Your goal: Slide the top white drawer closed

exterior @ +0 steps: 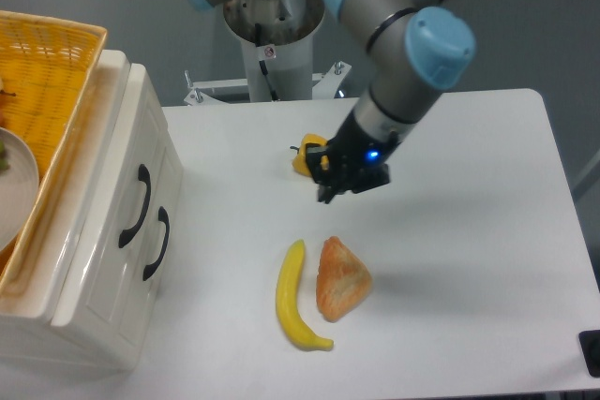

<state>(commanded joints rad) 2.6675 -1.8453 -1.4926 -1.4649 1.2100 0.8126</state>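
Observation:
The white cabinet (pixel 89 259) stands at the table's left edge, its front facing right. The top white drawer (pixel 117 185) is the upper of the two fronts and carries a black curved handle (pixel 139 205). Its front looks about level with the lower drawer front (pixel 173 208), and I cannot make out a gap from this angle. My gripper (pixel 324 196) hangs over the middle of the table, well to the right of the cabinet. Its dark fingers point down and left and look shut on nothing. It is well above a small yellow object (pixel 307 156).
A yellow woven basket (pixel 47 53) holding a white plate (pixel 14 185) sits on top of the cabinet. A banana (pixel 292 297) and a piece of orange-brown bread (pixel 340 278) lie on the table in front of the gripper. The arm's base (pixel 272 35) stands at the back.

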